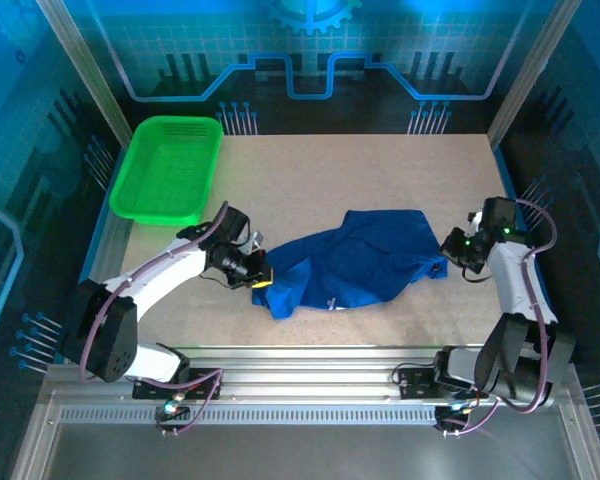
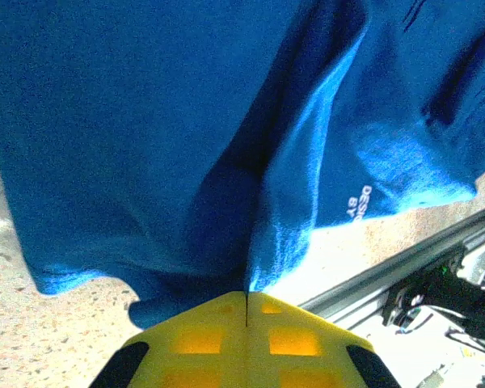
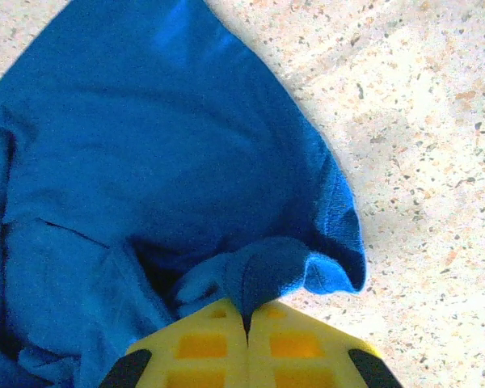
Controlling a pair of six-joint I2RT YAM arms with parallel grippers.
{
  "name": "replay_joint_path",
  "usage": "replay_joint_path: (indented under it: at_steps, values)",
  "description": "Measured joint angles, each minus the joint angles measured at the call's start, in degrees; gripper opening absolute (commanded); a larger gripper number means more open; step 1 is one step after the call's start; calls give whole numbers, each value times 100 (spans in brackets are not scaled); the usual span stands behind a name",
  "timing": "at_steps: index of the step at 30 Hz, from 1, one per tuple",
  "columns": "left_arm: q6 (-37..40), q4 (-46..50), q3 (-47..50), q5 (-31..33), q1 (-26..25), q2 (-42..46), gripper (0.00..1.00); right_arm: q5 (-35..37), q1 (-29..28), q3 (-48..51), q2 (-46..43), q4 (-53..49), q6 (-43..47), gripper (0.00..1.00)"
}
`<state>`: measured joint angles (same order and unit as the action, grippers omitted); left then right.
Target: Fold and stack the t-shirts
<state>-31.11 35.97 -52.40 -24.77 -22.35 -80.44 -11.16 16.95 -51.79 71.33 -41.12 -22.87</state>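
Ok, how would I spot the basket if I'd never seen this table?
Look down at the speckled tan table and go to its far left corner. The green plastic basket sits there. It is stiff, bright green and tray-shaped, unlike the crumpled blue t-shirt lying in the middle.

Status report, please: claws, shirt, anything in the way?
Left claw shut on crumpled royal-blue cloth t-shirt, left end. Right claw shut on right end. Green plastic basket stands apart.
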Motion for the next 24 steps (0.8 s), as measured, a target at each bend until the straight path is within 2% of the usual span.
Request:
replay_joint_path:
  at_steps: [8, 15, 21, 24]
  values:
    - [24, 240, -1873, 640, 363, 251, 0, -804, 11, -608, -584, 354, -282, 0]
    - [520, 415, -4441, 1045, 999, -199, 0, -1088, 39, -2520, -273, 553, -433, 0]
    - [1123, 588, -6631, 1235, 1211, -1091, 0, -1196, 103, -4164, 393, 555, -435, 0]
    - [1342, 647, -7294, 1322, 1342, -1333, 0, -1231, 129, -4673, 549, 437, -424, 0]
